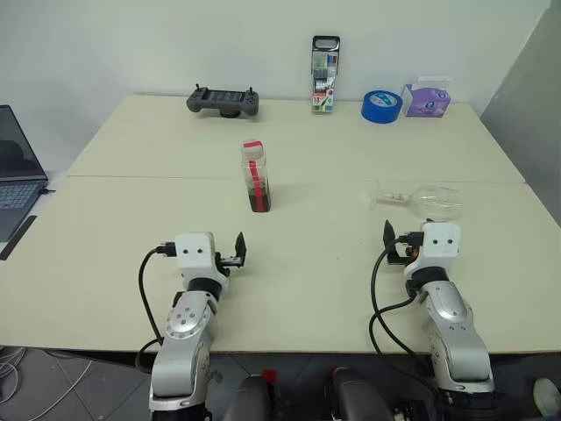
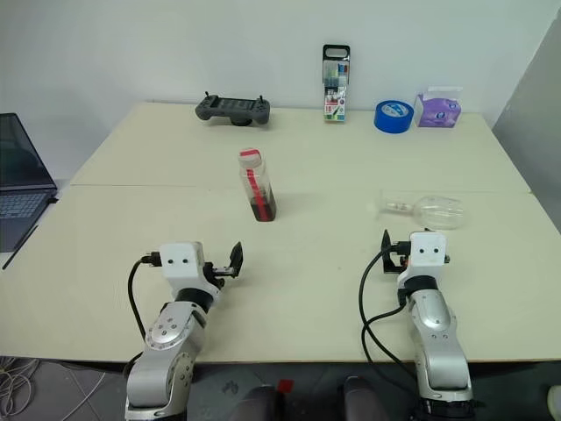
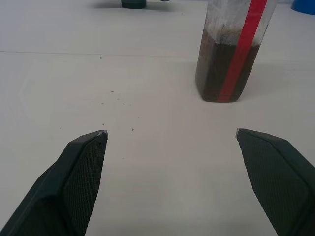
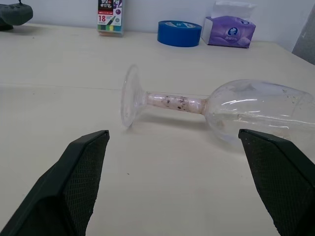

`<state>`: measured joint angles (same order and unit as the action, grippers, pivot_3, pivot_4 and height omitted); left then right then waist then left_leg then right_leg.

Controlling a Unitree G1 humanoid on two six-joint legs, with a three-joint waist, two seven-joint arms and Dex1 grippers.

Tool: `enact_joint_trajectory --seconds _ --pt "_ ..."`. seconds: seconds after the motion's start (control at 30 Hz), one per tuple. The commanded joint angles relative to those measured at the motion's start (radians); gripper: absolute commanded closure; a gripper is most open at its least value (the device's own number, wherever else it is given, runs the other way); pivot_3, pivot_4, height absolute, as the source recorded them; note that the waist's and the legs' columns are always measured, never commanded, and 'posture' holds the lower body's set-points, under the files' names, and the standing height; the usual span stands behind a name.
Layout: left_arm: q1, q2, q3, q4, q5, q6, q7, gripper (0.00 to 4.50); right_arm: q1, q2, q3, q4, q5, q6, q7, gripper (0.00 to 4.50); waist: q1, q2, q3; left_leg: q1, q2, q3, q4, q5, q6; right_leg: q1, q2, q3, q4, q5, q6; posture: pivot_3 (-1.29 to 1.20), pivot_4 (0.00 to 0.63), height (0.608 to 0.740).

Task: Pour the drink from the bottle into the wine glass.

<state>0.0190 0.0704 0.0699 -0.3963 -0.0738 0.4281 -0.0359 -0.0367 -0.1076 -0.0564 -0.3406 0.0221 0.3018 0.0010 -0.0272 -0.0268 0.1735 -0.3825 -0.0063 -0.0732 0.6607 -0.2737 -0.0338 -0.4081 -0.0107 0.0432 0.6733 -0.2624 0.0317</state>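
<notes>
Both arms reach in over the near edge of the tabletop [image 1: 105, 254]. On the left, the left gripper [image 3: 171, 135] hangs just above the surface with its two black fingers spread wide and nothing between them; on the right, the right gripper [image 4: 173, 133] is likewise spread wide and empty.

Just beyond the right gripper, the wine glass [image 1: 423, 200] lies on its side, its round foot toward the middle of the tabletop and its bowl toward the right edge (dark specks show inside the stem). It touches neither finger.

Beyond the left gripper and somewhat toward the centre, the bottle [image 1: 255, 176] stands upright with its whitish cap on and a red strip down its face. The drink [image 3: 216, 73], dark reddish-brown, fills only its lower part. Bottle and glass are well apart.

Along the far edge, from left to right, sit a dark handheld controller [image 1: 223, 102], a tall marker pack [image 1: 324, 74], a roll of blue tape [image 1: 381, 106] and a purple tissue box [image 1: 426, 97]. Off the left edge, a laptop [image 1: 16, 171] stands open.
</notes>
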Motion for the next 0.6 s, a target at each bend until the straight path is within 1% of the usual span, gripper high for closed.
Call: enact_joint_trajectory --seconds 0.03,0.2,0.23,0.33,0.43,0.5,0.6 --pt "-0.006 0.003 -0.002 -0.047 -0.011 -0.016 -0.010 0.05 0.008 0.002 0.001 -0.058 0.000 -0.006 0.004 0.00 0.000 0.000 0.000 0.000 0.000 0.000 0.000 0.000 0.000 0.000 0.000 0.000 0.000 0.000 0.000 0.00 0.150 0.740" --pt "-0.038 -0.009 0.005 -0.046 -0.014 -0.014 0.012 0.05 0.001 0.001 0.003 -0.060 -0.004 -0.003 0.004 0.00 0.001 0.000 0.000 0.000 0.000 0.000 0.000 0.000 0.000 0.000 0.000 0.000 0.000 0.000 0.000 0.00 0.150 0.740" --pt "-0.066 -0.013 0.004 -0.047 -0.013 -0.002 0.021 0.05 -0.008 -0.011 0.013 -0.065 -0.003 -0.005 0.023 0.00 0.001 0.000 0.000 0.000 0.000 -0.001 0.000 0.000 0.000 0.000 0.000 0.000 0.000 0.000 0.000 0.00 0.150 0.740" --pt "-0.165 -0.017 -0.012 -0.046 0.008 0.042 0.045 0.05 -0.060 -0.061 0.069 -0.094 0.048 0.009 0.149 0.00 0.000 0.000 0.001 0.000 -0.001 0.000 0.000 0.000 0.000 0.000 0.000 -0.001 -0.001 0.000 0.000 0.00 0.150 0.740" --pt "-0.252 -0.024 -0.019 -0.030 0.021 0.114 0.072 0.05 -0.137 -0.110 0.098 -0.106 0.125 0.087 0.265 0.00 0.000 0.000 0.001 0.000 -0.001 0.000 0.000 0.000 0.000 0.001 0.001 -0.003 0.000 0.000 0.000 0.00 0.150 0.740" --pt "-0.313 -0.030 -0.031 -0.010 0.027 0.154 0.085 0.05 -0.188 -0.140 0.106 -0.098 0.151 0.120 0.314 0.00 0.000 0.000 0.001 0.000 -0.001 -0.001 0.000 0.000 0.000 0.001 0.001 -0.003 -0.001 0.000 0.000 0.00 0.150 0.740" --pt "-0.401 -0.045 -0.032 0.035 0.049 0.193 0.128 0.05 -0.259 -0.155 0.106 -0.078 0.185 0.158 0.349 0.00 0.001 -0.001 0.001 0.000 -0.001 -0.002 0.000 0.000 0.000 0.002 0.001 -0.004 -0.001 0.002 -0.003 0.00 0.150 0.740"
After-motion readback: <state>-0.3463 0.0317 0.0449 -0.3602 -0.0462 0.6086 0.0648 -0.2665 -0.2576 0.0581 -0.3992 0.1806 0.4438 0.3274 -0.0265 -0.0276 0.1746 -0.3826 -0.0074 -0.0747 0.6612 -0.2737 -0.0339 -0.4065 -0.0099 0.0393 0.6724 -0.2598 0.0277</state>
